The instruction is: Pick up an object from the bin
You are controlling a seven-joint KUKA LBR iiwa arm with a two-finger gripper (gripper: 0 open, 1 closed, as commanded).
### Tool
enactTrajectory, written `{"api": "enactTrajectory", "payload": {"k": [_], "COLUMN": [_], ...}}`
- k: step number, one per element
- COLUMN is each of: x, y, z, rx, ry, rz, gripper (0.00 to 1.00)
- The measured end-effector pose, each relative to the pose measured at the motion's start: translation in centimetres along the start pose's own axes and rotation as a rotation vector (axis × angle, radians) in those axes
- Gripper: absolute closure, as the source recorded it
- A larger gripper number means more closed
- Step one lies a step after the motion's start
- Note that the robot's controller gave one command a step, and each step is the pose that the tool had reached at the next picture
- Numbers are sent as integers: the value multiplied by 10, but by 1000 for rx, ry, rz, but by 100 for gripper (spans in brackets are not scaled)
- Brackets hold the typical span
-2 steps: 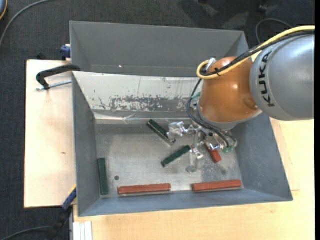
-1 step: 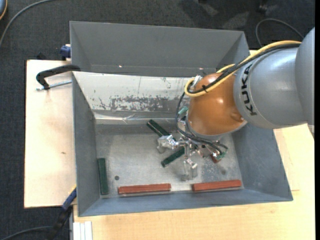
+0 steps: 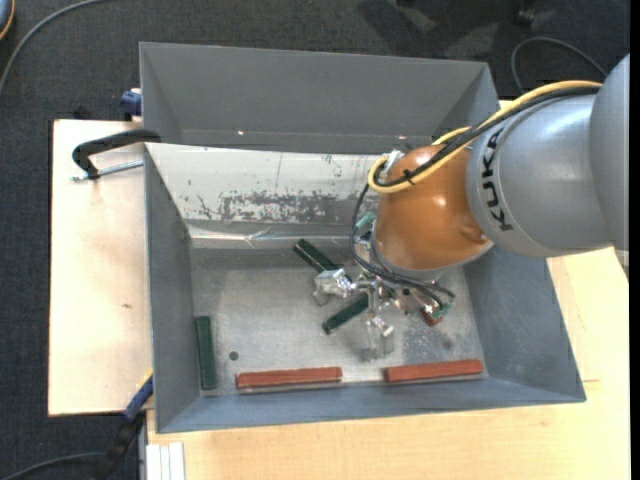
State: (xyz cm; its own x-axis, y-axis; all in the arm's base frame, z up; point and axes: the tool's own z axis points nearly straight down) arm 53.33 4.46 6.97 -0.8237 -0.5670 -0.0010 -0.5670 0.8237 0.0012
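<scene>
Closest to the lens is the grey arm, and beyond it the orange cover (image 3: 430, 218) on its wrist, which hangs over the middle right of the bin (image 3: 300, 98). Below it the claw (image 3: 372, 308) sits low over the bin floor; whether it is apart or together I cannot tell. A short dark green stick (image 3: 343, 316) lies flat just left of the claw, its long axis running from lower left up to the right, the right end beneath the metal. A second green stick (image 3: 314, 255) lies slanted just behind. A small red-tipped piece (image 3: 433, 314) sits on the right. Two red-brown bars (image 3: 288, 377) (image 3: 433, 371) lie along the near wall, the left one close to a third green stick (image 3: 205, 352) by the left wall.
</scene>
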Motion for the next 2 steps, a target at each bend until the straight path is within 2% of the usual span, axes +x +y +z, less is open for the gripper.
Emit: {"api": "enactTrajectory", "payload": {"k": [1,2], "x": [0,-3], "y": [0,0], "z": [0,-54], "rx": [0,5], "ry": [-1,-9], "rz": [1,2], "gripper": [100,100]}}
